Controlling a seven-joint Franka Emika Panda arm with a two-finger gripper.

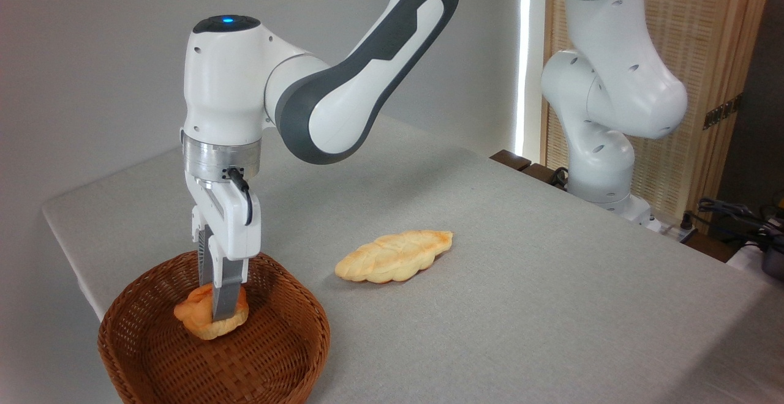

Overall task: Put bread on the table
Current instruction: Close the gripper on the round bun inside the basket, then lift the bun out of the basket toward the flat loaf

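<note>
The bread point(191, 314), a small golden-orange knotted bun, is inside the brown wicker basket point(320, 330) at the front left. My gripper point(215, 302) reaches straight down into the basket, its two fingers point(224, 294) pinched on the bun's middle, one in front and one mostly hidden behind. I cannot tell whether the bun rests on the basket floor or hangs just above it. The table point(520, 281), covered in light grey cloth, spreads out to the right of the basket.
A longer, paler braided loaf point(395, 257) lies on the cloth to the right of the basket. The arm's white base point(603, 171) stands at the table's far right edge, with cables and a wooden screen behind it.
</note>
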